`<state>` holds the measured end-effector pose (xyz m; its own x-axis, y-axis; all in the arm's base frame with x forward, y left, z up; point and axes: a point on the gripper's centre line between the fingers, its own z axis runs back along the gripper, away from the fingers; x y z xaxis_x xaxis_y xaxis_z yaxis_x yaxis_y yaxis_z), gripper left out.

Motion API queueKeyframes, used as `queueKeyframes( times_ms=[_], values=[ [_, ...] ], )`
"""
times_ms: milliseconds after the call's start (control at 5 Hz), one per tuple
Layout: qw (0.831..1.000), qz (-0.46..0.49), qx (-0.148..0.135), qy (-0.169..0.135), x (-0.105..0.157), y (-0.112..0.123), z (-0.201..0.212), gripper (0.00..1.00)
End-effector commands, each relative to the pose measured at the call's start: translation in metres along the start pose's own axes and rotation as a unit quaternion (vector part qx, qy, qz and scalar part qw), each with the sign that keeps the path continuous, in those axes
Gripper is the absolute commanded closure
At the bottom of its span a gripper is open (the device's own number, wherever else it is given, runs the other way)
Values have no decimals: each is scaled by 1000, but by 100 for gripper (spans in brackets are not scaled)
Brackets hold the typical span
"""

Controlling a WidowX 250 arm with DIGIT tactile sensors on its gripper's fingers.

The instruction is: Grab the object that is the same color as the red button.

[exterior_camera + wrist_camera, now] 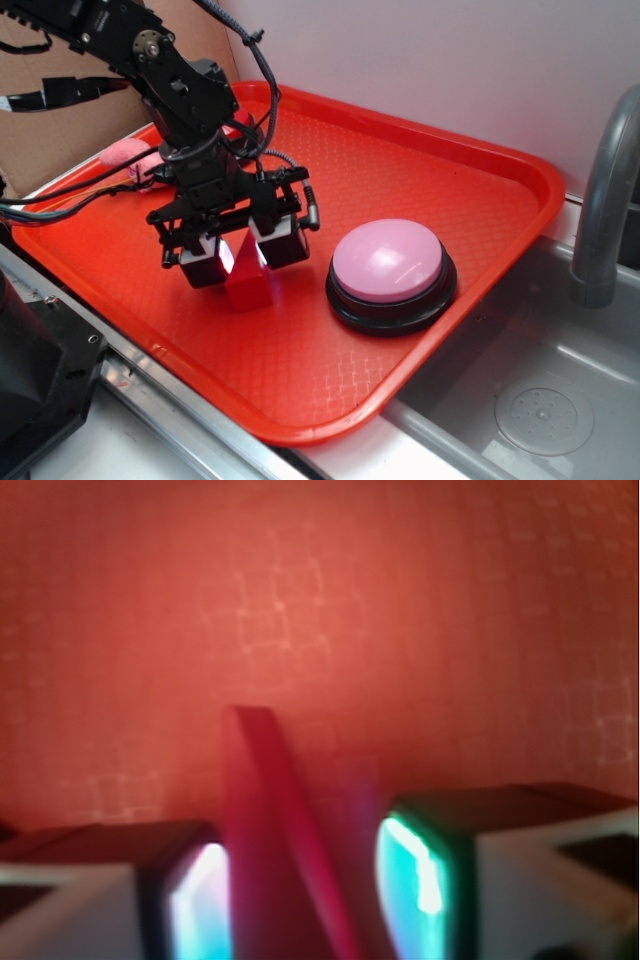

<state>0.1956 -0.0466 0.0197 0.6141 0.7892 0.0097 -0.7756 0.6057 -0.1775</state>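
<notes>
Black gripper (243, 252) part-open, straddling small matte red wedge block (247, 277), not clamped. Rigid, light; you pinch flat sides.

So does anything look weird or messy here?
Mostly no: nothing is spilled or broken. One oddity: the red button is only partly in view behind the arm, besides a pink button on the tray. The gripper straddles the red block.

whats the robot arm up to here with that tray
The gripper is down on the red tray, its two fingers straddling a small red wedge block that stands on the tray. The wrist view shows the block between the pads with a gap on the right, so it isn't clamped yet. A pink dome button sits just beside it, and a pink plush toy lies behind the arm.
</notes>
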Motion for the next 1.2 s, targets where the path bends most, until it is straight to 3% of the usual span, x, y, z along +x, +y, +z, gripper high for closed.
queueKeyframes(
  times_ms=[0,400,600,1000],
  values=[
    [999,-41,3,-20,13,-9,21,100],
    [980,-193,52,3,43,-17,85,100],
    [960,-274,47,10,59,-22,120,100],
    [933,-357,47,-14,79,-30,154,100]
  ],
)
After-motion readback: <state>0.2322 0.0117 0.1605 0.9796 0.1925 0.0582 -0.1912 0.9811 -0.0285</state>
